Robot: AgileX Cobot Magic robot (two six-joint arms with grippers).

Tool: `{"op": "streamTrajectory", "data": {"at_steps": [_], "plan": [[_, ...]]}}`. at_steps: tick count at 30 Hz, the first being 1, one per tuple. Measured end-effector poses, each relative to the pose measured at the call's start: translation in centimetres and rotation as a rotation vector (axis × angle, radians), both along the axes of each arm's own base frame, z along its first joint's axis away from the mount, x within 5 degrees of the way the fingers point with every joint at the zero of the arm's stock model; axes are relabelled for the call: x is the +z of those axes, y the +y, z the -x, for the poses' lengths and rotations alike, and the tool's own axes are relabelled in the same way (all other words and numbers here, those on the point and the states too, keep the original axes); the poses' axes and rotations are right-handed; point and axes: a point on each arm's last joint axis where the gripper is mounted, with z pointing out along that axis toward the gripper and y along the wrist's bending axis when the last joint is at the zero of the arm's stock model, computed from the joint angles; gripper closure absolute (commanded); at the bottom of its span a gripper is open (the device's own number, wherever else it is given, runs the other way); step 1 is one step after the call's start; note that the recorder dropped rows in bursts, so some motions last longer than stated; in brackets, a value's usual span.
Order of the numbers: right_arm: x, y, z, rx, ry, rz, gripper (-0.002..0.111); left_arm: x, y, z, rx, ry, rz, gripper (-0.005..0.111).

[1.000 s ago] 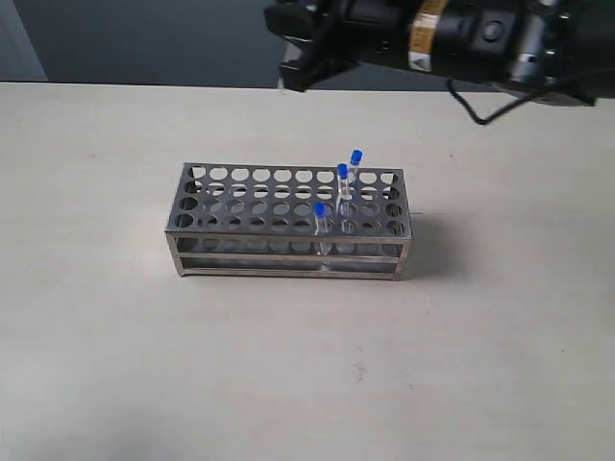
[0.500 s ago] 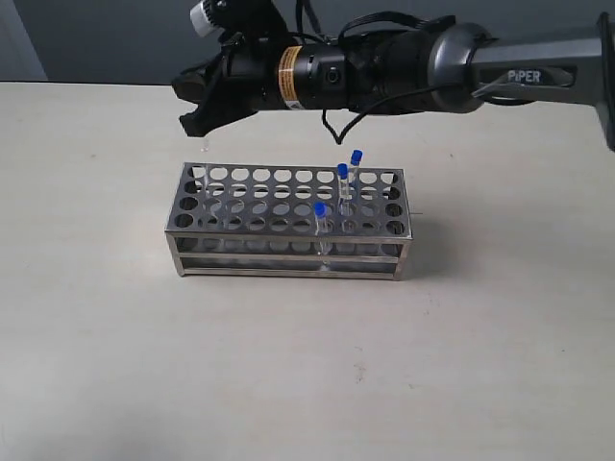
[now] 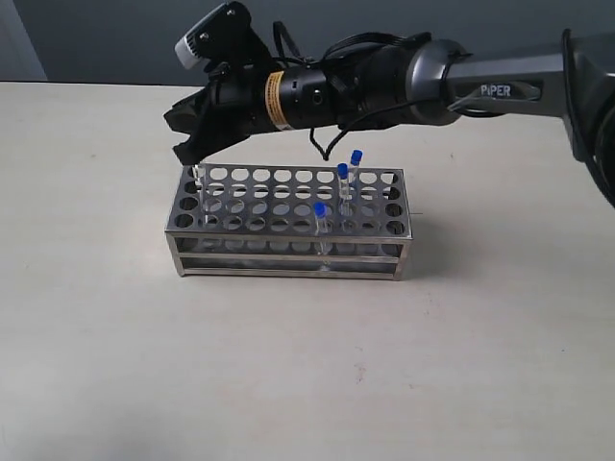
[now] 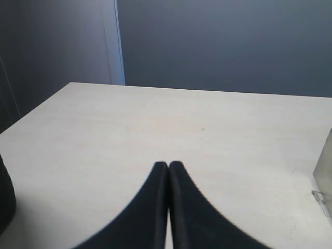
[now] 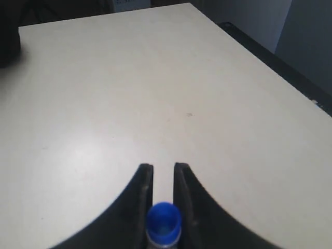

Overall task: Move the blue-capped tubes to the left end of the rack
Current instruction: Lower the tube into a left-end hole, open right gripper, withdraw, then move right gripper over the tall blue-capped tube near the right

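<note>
Right end effector (image 5: 163,166) is found across the middle, over the left end of the rack (image 3: 288,229). Its two fingers (image 5: 143,192) are drawn in to a narrow gap and closed on one blue-capped tube (image 5: 163,220), which is gripped just under the cap. In the exterior view the long axis of this tube is judged close to upright, hanging straight below the end effector. Its clear lower part is placed at the back corner hole of the rack's left end. Whether the tip is inside that hole or only at the top plate cannot be told.

The coming move is judged to turn on one relation: the hole lies directly beneath the tube, along the tube's own axis. A straight descent with no sideways drift is therefore called for before the fingers are parted. If the tube were tilted, the tip could catch on the rim of the hole.

Three other blue-capped tubes (image 3: 342,175) are stood upright in the right half of the rack, well apart from the left end, one in the front row and two further back.

Left end effector (image 4: 168,166) is shown with its fingers pressed together and nothing between them, held over bare table (image 4: 155,119). It is not seen in the exterior view, so the right arm is judged the nearer one.
</note>
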Motion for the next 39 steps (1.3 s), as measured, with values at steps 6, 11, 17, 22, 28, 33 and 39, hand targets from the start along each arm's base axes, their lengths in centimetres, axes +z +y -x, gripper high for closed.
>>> {"op": "streamTrajectory", "data": {"at_steps": [6,11,17,22,28,33,39], "plan": [[-0.9,0.5,0.3,0.013,0.016,0.010,0.108,0.0,0.0,0.0,0.000,0.000,0.000,0.106],[-3.2,0.7,0.1,0.014,0.051,0.037,0.108,0.0,0.0,0.0,0.000,0.000,0.000,0.106],[-4.0,0.7,0.0,0.013,0.068,0.044,0.087,0.0,0.0,0.0,0.000,0.000,0.000,0.106],[-3.7,0.9,0.1,0.037,0.065,0.031,0.069,0.0,0.0,0.0,0.000,0.000,0.000,0.106],[-2.9,1.2,0.5,0.062,0.052,0.019,0.069,0.0,0.0,0.0,0.000,0.000,0.000,0.106],[8.2,-3.3,-0.7,-0.163,-0.201,0.009,0.069,0.0,0.0,0.0,0.000,0.000,0.000,0.106],[11.4,-11.3,1.6,-0.399,-0.191,0.060,0.069,0.0,0.0,0.0,0.000,0.000,0.000,0.106]]}}
